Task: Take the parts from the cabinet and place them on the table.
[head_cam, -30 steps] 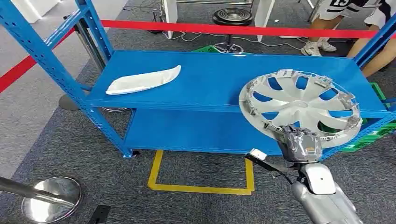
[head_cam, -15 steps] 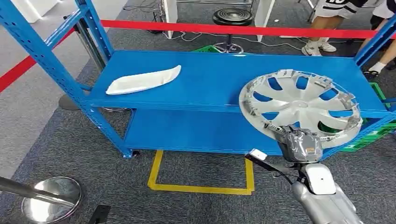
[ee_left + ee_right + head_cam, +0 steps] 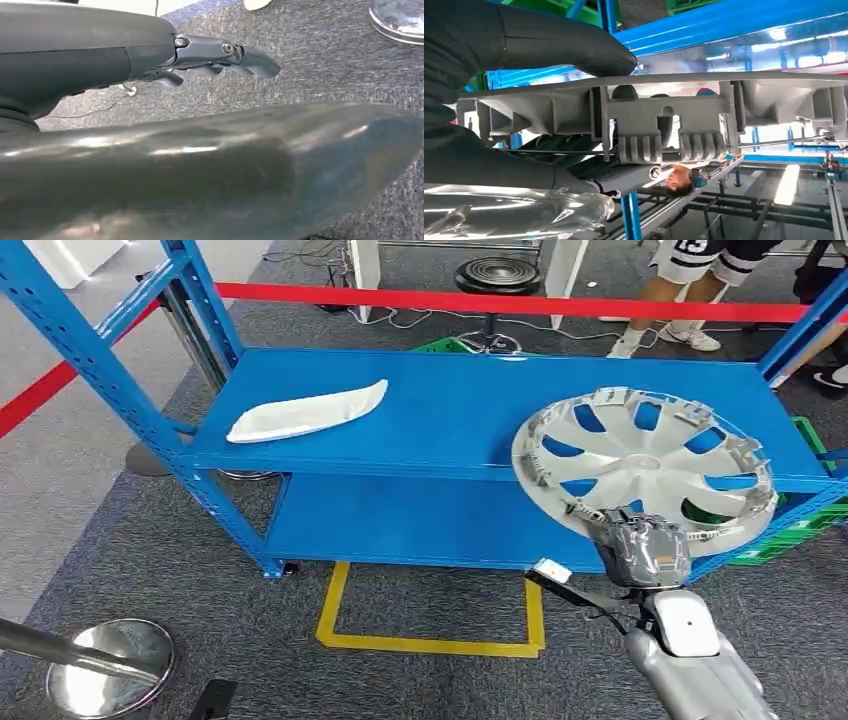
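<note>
Hubcap: the silver hubcap (image 3: 645,468) sits at the right front of the cabinet's top shelf (image 3: 470,415), its near rim overhanging the front edge.
Open room: bare blue shelf lies between it and the white part (image 3: 308,411) well left.
Right hand: right hand (image 3: 645,550) grips the hubcap's near rim, thumb over, fingers under.
Left hand: left hand (image 3: 220,57) hangs over grey carpet, fingers loosely extended, holding nothing.

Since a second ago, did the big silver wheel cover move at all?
No. The wheel cover sits at the same spot on the blue shelf, with the right hand gripping its near rim.
</note>
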